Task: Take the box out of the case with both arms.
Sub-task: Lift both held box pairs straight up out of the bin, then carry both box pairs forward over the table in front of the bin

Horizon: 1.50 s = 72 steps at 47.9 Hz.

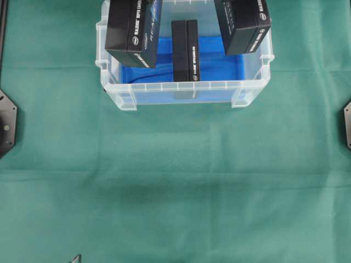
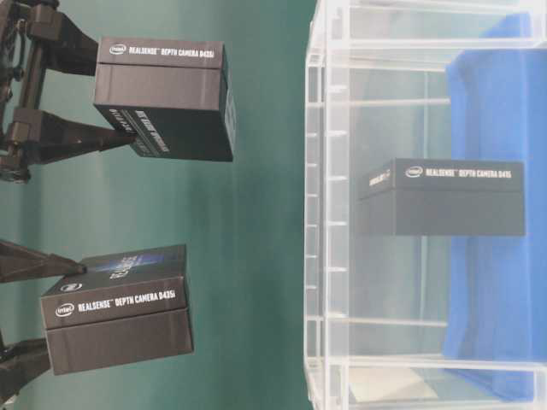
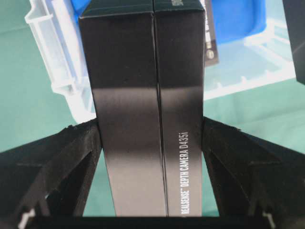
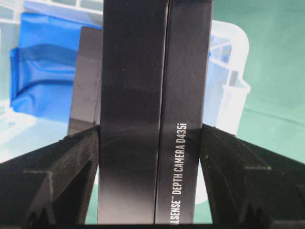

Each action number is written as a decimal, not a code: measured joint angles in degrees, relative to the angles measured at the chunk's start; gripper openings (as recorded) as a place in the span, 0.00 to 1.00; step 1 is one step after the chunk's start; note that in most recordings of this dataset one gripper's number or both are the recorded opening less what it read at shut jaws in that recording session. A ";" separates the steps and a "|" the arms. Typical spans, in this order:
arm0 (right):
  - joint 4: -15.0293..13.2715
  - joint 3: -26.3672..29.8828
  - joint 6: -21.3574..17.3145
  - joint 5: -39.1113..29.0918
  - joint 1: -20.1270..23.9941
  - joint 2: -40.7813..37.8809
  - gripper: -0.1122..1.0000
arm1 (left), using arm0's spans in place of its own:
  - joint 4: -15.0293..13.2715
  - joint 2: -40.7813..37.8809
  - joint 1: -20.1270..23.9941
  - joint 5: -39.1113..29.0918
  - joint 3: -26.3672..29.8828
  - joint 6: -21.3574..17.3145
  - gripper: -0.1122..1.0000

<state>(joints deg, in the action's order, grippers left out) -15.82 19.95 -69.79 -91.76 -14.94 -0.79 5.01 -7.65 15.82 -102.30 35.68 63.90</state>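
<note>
A green cloth [image 1: 175, 181] covers the whole table, lightly creased, with black base plates [image 1: 6, 123] at its left and right edges. The clear case [image 1: 186, 93] sits at the far middle, a blue liner [image 1: 219, 60] on its floor and one black box [image 1: 185, 50] standing inside. The left gripper [image 3: 151, 138] pinches a second box [image 1: 131, 30] between its fingers, raised above the case; the right gripper [image 4: 150, 138] likewise clamps a third box [image 1: 242, 23].
</note>
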 measured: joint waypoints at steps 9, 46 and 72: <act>0.00 0.00 -0.26 0.00 0.00 0.00 0.69 | 0.09 0.00 0.09 0.00 0.00 -1.14 0.68; 0.00 0.00 -10.02 -6.24 12.30 0.00 0.69 | 0.18 0.00 -11.16 0.00 -0.62 9.76 0.68; -0.44 0.00 -24.87 -7.03 28.21 0.00 0.69 | 0.09 0.00 -26.54 -0.26 -2.29 27.07 0.68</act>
<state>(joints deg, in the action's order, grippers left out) -16.26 19.95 -94.66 -98.79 13.27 -0.79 5.10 -7.65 -10.72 -102.57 33.40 90.97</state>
